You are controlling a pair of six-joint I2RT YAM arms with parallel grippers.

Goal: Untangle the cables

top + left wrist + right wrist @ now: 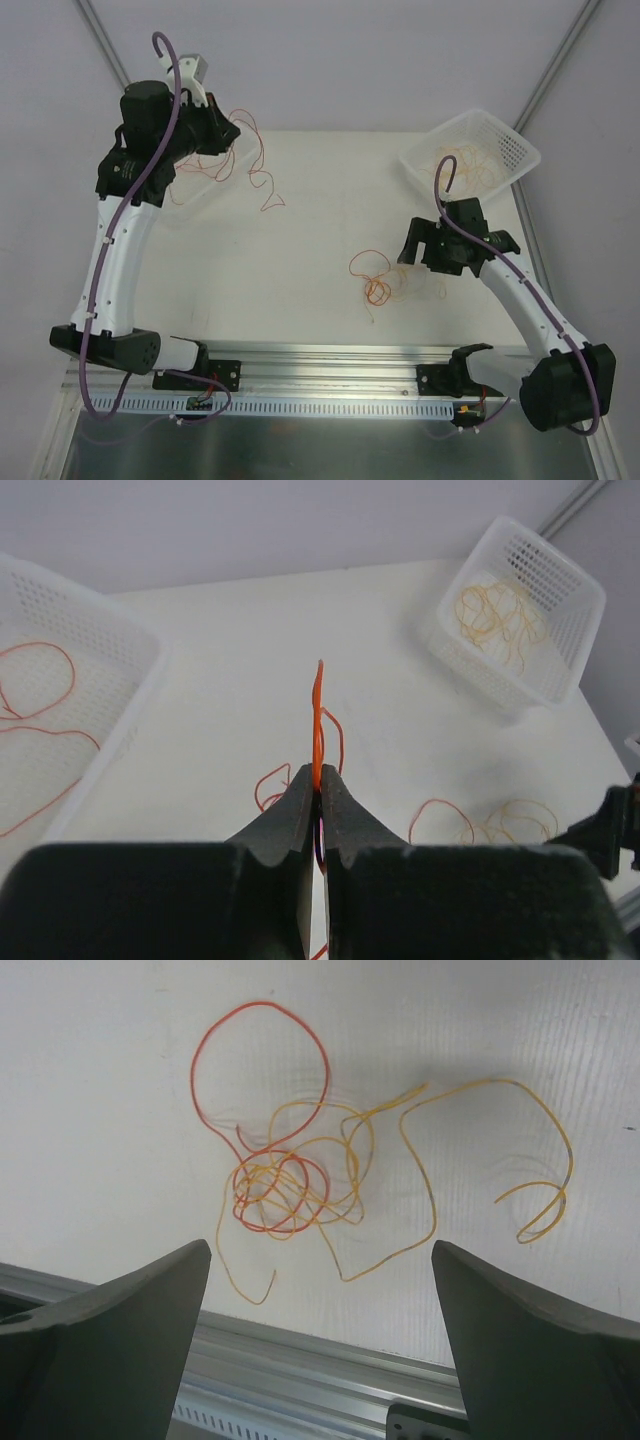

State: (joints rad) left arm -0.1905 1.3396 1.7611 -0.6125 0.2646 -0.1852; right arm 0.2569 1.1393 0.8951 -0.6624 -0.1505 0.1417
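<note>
Pulling wires apart
The left gripper (318, 780) is pinching one red wire (318, 705) to lift it free; the right gripper (320, 1250) is hanging open over the tangle (290, 1185) in mid-frame.

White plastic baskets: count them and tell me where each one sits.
2. One white perforated plastic basket sits at the far right corner of the table, holding yellow-orange wires. The other lies at the far left, partly covered by the left arm. None appears hidden.

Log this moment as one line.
left gripper: shut on red cable | right gripper: open above tangle on table | task: tangle not yet separated
</note>
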